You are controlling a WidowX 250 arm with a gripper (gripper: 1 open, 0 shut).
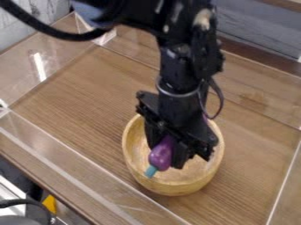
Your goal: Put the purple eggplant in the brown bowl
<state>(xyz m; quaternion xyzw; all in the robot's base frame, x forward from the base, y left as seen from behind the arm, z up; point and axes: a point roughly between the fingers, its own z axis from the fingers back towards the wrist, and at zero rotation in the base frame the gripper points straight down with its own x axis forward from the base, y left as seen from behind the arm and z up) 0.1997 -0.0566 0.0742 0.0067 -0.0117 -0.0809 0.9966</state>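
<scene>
My claw (pixel 165 156) points straight down into the brown bowl (pixel 207 171), and it is pinching the purple eggplant (pixel 161 155) between its black fingers. The eggplant lies slantwise in my grip, its glossy purple body showing between the fingers and its teal-blue stem cap (pixel 152 170) at the lower end, down inside the hollow. I cannot tell whether the cap touches the bowl's floor or hangs just above it.

The eggplant sits over the middle of the hollow, a little toward the left and near side, well within the thick rim. My fingers reach below the rim line, so the far part of the bowl's inside is hidden behind my wrist and claw housing.

My arm (pixel 177 53) rises dark and bulky from the claw toward the far side of the scene, with its upper links sweeping off to the far left and out of the top edge.

The bowl rests on the wooden table (pixel 83 97), whose grain runs in long streaks. It lies toward the near right part of the surface. A low clear plastic wall (pixel 47 163) borders the table on the left and near sides, catching bright reflections. In the far left corner stands 1 small clear plastic stand (pixel 97 29), folded in a V shape, well apart from the bowl and from my claw.
</scene>
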